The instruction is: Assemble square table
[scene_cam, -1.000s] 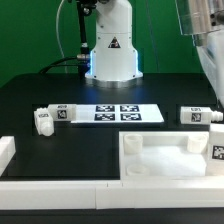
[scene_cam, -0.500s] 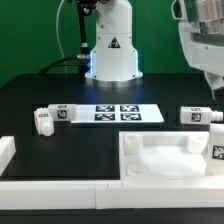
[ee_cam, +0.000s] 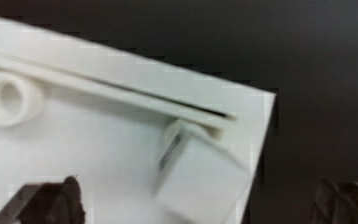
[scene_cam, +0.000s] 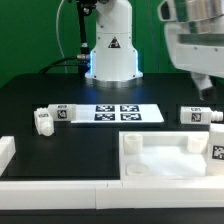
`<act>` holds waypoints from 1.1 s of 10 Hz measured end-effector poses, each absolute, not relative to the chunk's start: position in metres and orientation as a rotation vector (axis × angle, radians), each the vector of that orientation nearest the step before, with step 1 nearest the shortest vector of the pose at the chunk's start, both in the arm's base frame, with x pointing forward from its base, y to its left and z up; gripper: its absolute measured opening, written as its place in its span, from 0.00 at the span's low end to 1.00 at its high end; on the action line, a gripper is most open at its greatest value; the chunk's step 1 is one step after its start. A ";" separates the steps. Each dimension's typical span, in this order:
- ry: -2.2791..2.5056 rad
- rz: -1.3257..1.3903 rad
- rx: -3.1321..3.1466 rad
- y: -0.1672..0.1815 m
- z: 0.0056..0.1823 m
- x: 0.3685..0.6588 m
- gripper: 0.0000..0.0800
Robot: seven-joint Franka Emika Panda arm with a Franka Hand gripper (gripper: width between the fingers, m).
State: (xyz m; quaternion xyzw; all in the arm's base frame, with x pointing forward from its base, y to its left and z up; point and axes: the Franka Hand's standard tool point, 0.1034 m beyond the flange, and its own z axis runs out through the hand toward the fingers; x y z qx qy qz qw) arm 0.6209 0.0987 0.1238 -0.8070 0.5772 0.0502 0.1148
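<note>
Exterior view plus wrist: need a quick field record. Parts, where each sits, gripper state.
gripper: open, holding nothing, over a corner of the tabletop
tabletop: flat on the table, rim up, at the exterior view's lower right
corner socket: a leg standing in it
left leg: lying loose, on the exterior view's left of the marker board
right leg: lying loose, behind the tabletop
marker board: centre of the table
white bar: along the near edge
</note>
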 end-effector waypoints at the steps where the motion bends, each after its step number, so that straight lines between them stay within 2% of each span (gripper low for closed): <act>1: 1.534 0.117 -2.463 0.085 0.126 0.618 0.81; 2: 1.438 0.070 -2.509 0.069 0.125 0.619 0.81; 5: 1.338 0.058 -2.567 0.071 0.124 0.618 0.81; 6: 1.336 0.061 -2.569 0.072 0.123 0.617 0.81; 8: 1.539 0.123 -2.469 0.097 0.113 0.593 0.81; 9: 1.579 0.137 -2.434 0.100 0.113 0.588 0.81; 10: 1.569 0.108 -2.436 0.091 0.119 0.596 0.81; 11: 1.567 0.111 -2.438 0.093 0.117 0.595 0.81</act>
